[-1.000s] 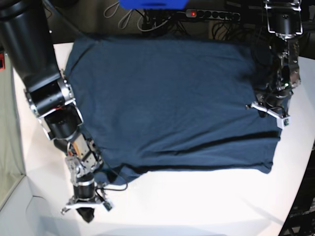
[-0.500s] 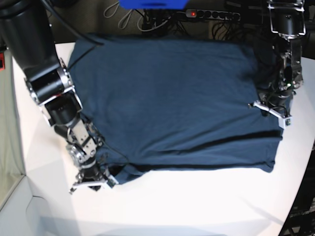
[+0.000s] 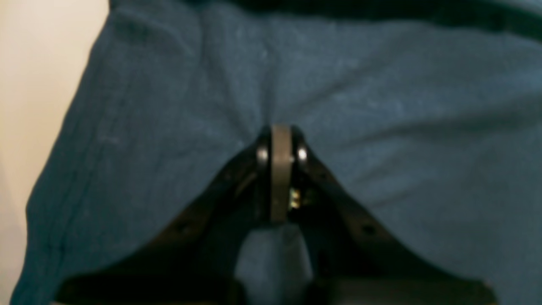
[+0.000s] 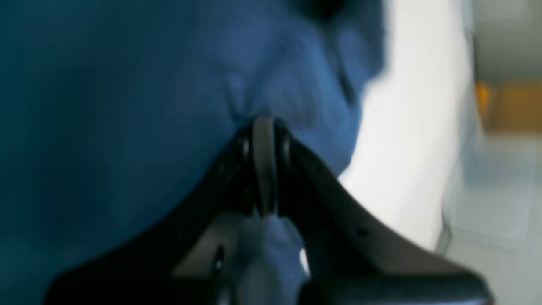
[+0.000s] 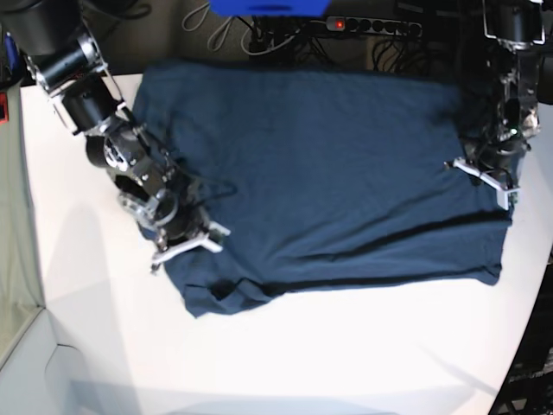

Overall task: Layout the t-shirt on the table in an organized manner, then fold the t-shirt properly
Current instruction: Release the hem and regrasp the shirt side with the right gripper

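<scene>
The plain dark navy-blue cotton t-shirt (image 5: 328, 173) lies spread across the upper and middle part of the base view on the smooth white bench (image 5: 346, 354), its lower left corner crumpled. At the shirt's left edge, the right gripper (image 5: 186, 242) has its jaws pressed together, pinching a fold of the blue cloth. At the right edge, the left gripper (image 5: 484, 177) is likewise clamped tight on a pucker of fabric.

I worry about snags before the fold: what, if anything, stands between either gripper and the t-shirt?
Nothing visible does. The left gripper and the right gripper are each shut directly on the t-shirt, which lies on the table.
</scene>
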